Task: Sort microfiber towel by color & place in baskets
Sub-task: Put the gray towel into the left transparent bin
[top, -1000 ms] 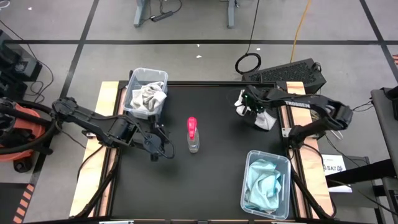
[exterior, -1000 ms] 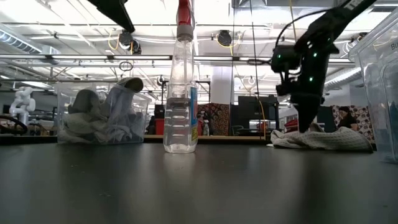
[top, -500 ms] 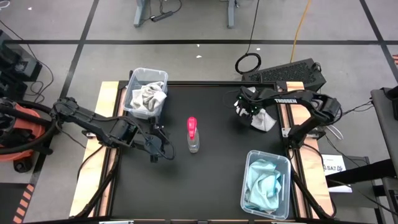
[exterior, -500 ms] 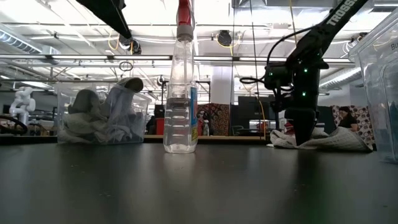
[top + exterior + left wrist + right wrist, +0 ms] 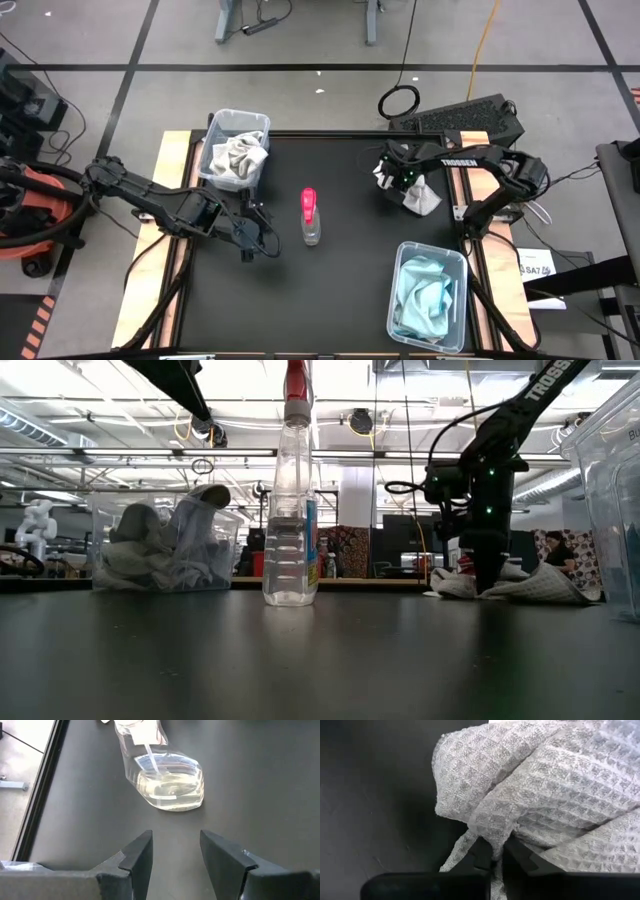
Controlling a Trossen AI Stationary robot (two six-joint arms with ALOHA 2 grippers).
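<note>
A pale grey-white microfiber towel (image 5: pixel 422 193) lies crumpled on the black table at the far right. My right gripper (image 5: pixel 399 180) stands on its left part, pointing down, shut on the cloth (image 5: pixel 530 795). The far-left basket (image 5: pixel 214 130) holds grey-white towels (image 5: pixel 240 155). The near-right basket (image 5: pixel 402 252) holds light blue towels (image 5: pixel 425 295). My left gripper (image 5: pixel 175 852) hangs open above the table, left of a clear bottle (image 5: pixel 167 780), with nothing between its fingers. My right gripper pinches a raised fold of the towel (image 5: pixel 492 842) between its two fingers (image 5: pixel 522 859), at the towel's left part. The fingers come from above, pointing down (image 5: pixel 488 575). The rest of the towel (image 5: pixel 535 585) lies slack on the table.
A clear spray bottle with a pink top (image 5: pixel 310 215) stands upright mid-table between the arms. A large black box lies beyond the table's far right corner. Bare black table (image 5: pixel 330 300) spreads between the bottle and the near-right basket.
My right gripper has gone down onto the grey-white towel and shut on a fold of it. The cloth beside the fingers has bunched up a little; the rest of the towel has stayed on the table.
</note>
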